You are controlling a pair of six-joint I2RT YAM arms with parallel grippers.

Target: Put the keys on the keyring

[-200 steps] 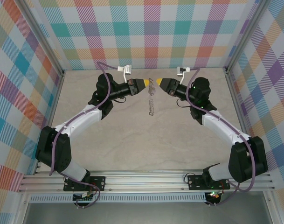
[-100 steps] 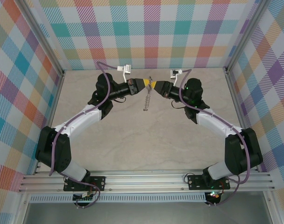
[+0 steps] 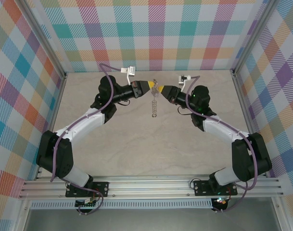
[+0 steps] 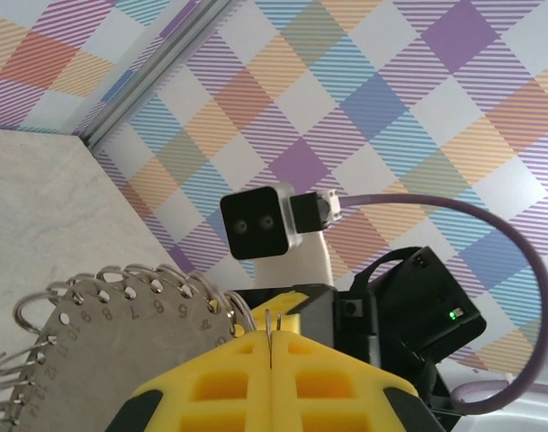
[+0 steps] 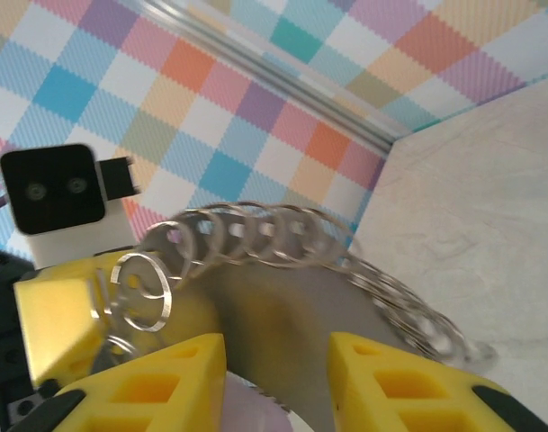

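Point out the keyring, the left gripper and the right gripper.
keyring (image 4: 121, 342), left wrist view, flat grey numbered face.
left gripper (image 4: 269, 349), left wrist view, seam between yellow fingertips.
right gripper (image 5: 278, 351), right wrist view, gap between yellow fingertips.

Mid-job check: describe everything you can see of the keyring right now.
The keyring is a thin, flat, grey metal piece with a rounded edge. Numbers are marked beside a row of small holes along that edge, and silvery wire loops pass through the holes. It hangs edge-on above the table, apparently clear of it, with the loops trailing downward. The left tool is shut on its top edge. The right tool has its fingers apart with the ring between them; whether they touch it cannot be told.
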